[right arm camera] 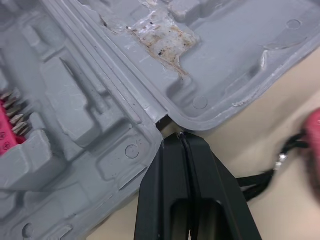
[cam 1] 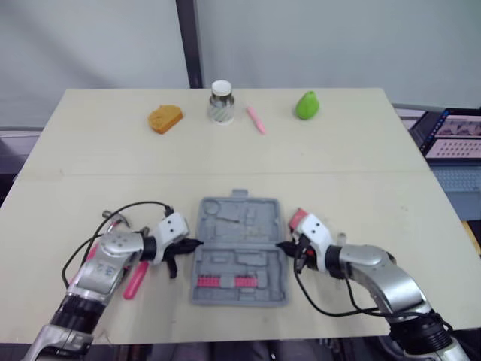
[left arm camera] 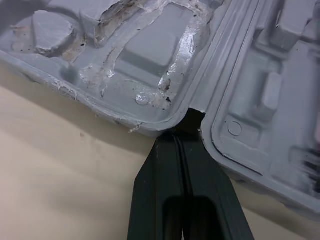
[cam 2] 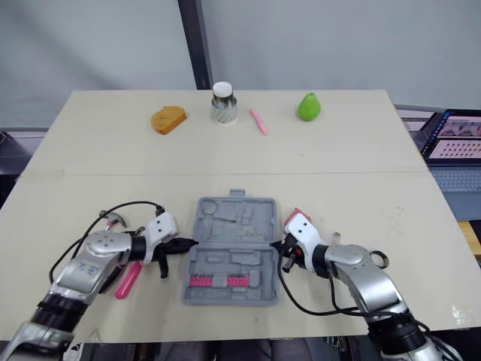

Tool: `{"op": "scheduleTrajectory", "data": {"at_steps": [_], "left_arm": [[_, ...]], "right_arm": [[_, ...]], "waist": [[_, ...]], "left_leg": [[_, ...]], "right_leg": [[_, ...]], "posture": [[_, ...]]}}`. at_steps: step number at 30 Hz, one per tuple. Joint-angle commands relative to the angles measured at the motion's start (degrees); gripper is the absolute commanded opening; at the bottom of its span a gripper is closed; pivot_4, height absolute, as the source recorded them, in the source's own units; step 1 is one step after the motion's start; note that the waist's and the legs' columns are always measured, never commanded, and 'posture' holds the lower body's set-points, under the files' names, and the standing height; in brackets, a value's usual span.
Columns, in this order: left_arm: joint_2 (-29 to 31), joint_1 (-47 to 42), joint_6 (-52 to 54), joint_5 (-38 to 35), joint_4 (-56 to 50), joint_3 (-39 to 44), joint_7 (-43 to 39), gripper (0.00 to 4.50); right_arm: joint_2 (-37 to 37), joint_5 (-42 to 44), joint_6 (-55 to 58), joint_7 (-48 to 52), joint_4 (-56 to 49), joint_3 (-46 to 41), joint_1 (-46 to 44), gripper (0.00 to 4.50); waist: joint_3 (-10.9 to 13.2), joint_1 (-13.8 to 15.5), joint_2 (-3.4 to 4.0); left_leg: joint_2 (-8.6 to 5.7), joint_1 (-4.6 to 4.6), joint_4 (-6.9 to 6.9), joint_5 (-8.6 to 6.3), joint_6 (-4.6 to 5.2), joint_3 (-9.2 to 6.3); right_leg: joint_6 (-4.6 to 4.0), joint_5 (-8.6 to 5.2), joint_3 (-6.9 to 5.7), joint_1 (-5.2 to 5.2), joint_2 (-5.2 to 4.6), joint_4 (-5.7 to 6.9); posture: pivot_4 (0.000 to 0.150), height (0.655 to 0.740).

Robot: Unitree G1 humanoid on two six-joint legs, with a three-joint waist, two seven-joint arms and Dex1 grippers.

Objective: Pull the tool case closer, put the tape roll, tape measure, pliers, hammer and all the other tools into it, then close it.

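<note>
Table (cam 1: 361, 150): pale beige top, with a seam running left to right across the middle. Room behind it: light grey wall panels split by a dark vertical post (cam 1: 189, 43). A laptop (cam 1: 457, 143) with its screen lit sits off the table's right edge.

Far row, left to right: orange bread-like piece (cam 1: 165, 118), jar with white lid (cam 1: 221, 101), pink pen (cam 1: 256, 119), green pear (cam 1: 307, 105). They are spaced apart and all well clear of the case.

Near side, left to right:
- pink-handled tool (cam 1: 136, 280) lies on the table, partly under the left arm. Can't tell what kind it is.
- left gripper (cam 1: 197, 244): fingers (left arm camera: 165, 165) pressed together, holding nothing. The tips are at the notch in the case's left edge, where lid and base meet.
- tool case (cam 1: 239, 250): grey, near centre, open and lying flat. The lid half is the far one, the base half the near one. A row of pink-red bits (cam 1: 223, 282) sits in the base, and the moulded pockets otherwise look bare. The lid lining is scuffed and stained.
- right gripper (cam 1: 279, 245): fingers (right arm camera: 200, 165) also together with nothing between them. The tips are at the matching notch on the case's right edge.
- small pink item (cam 1: 297, 218) lies just behind the right gripper, partly hidden, so can't identify it.
</note>
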Motion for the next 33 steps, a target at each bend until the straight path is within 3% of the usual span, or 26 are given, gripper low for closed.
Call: {"op": "scheduleTrajectory", "data": {"at_steps": [1, 12, 33], "left_arm": [[1.39, 3.16, 2.55, -1.17, -4.14, 0.42, -0.97, 0.0], [5.72, 11.36, 9.57, -3.79, -14.47, 1.02, -2.15, 0.0], [9.96, 15.06, 12.99, -5.87, -19.1, 0.25, -4.08, 0.0]], "right_arm": [[-0.68, 2.26, 1.36, 1.79, -4.96, 0.57, 1.27, 0.06], [-2.58, 4.71, 5.38, 2.89, -10.79, 1.67, 5.24, 0.06], [-5.28, 8.76, 7.9, 4.31, -14.24, 2.67, 6.96, 0.06]], "waist": [[0.0, -0.03, 0.0], [0.0, -0.01, 0.0], [0.0, 0.0, 0.0]], "left_leg": [[0.0, 0.0, 0.0, 0.0, 0.01, 0.0], [0.02, 0.02, -0.12, -0.09, 0.13, -0.04], [0.02, -0.03, -0.19, -0.17, 0.07, -0.02]], "right_leg": [[0.0, 0.0, 0.0, 0.01, 0.0, -0.02], [-0.02, -0.01, -0.01, 0.05, -0.03, -0.17], [-0.02, -0.01, -0.03, 0.09, -0.06, -0.48]], "posture": [[0.15, 0.74], [0.15, 0.74], [0.15, 0.74]]}}
